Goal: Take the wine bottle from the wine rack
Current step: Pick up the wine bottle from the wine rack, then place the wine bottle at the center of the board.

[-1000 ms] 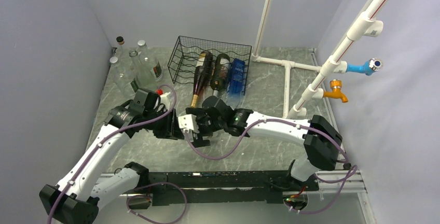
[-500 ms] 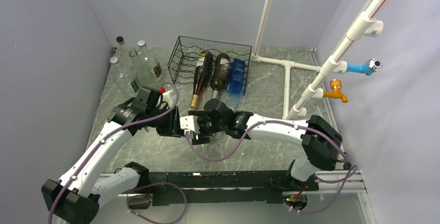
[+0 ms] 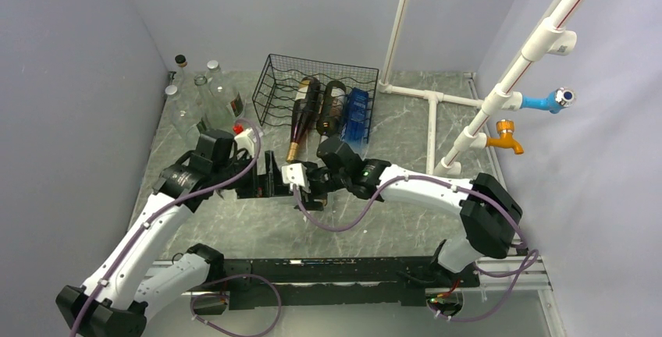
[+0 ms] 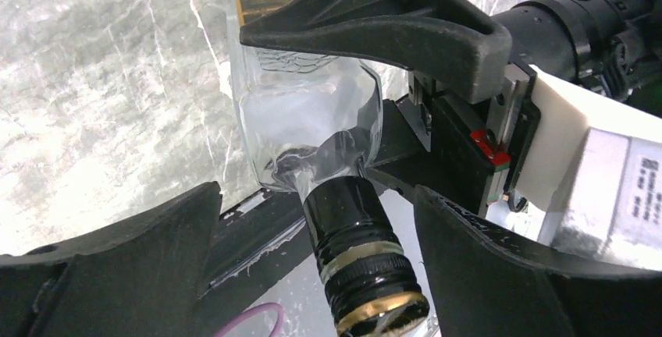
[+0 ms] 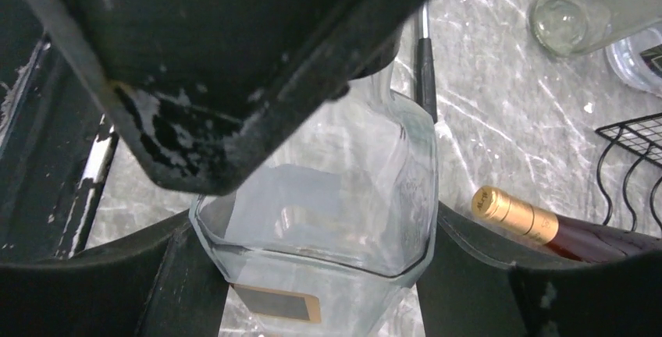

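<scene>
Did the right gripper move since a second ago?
Yes. The right gripper, closed on the clear bottle, has shifted up and right in the top view, closer to the wine rack.

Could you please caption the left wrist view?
Open left claw flanks neck of clear bottle; right claw grips its body.

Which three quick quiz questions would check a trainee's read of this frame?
1. True or false: the left pincer is clamped on the cap of the clear bottle.
2. How many bottles lie in the wine rack? A two, B three, C five.
3. Fill in: the right pincer is shut on the ____.
Key: 1 false, its jaws stand open either side of the cap; 2 B, two dark bottles and a blue bottle; 3 clear bottle.
</scene>
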